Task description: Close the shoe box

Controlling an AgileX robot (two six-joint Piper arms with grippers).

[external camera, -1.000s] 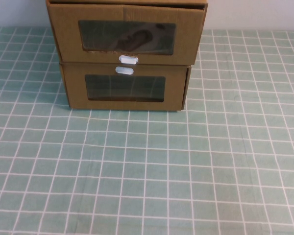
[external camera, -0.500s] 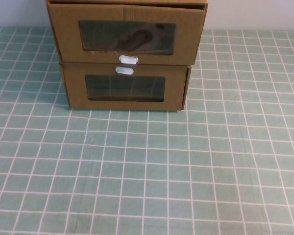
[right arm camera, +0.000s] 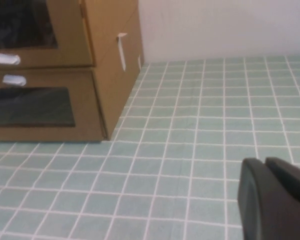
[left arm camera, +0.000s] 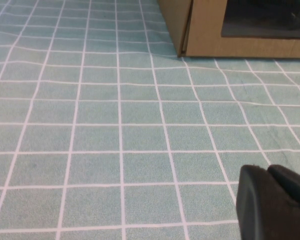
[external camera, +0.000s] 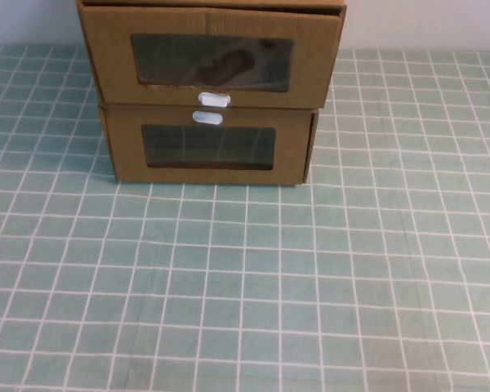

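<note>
The shoe box is the upper of two stacked brown cardboard boxes at the back middle of the high view. It has a clear window with a white tab below it. Its front panel overhangs the lower box's front a little. It also shows in the right wrist view. My left gripper is shut and empty, high over the mat, well in front of the boxes and to their left. My right gripper is shut and empty over the mat to their right. Neither gripper shows in the high view.
The lower cardboard box has its white tab above its window and rests on the green gridded mat. Its corner shows in the left wrist view. A pale wall stands behind the boxes.
</note>
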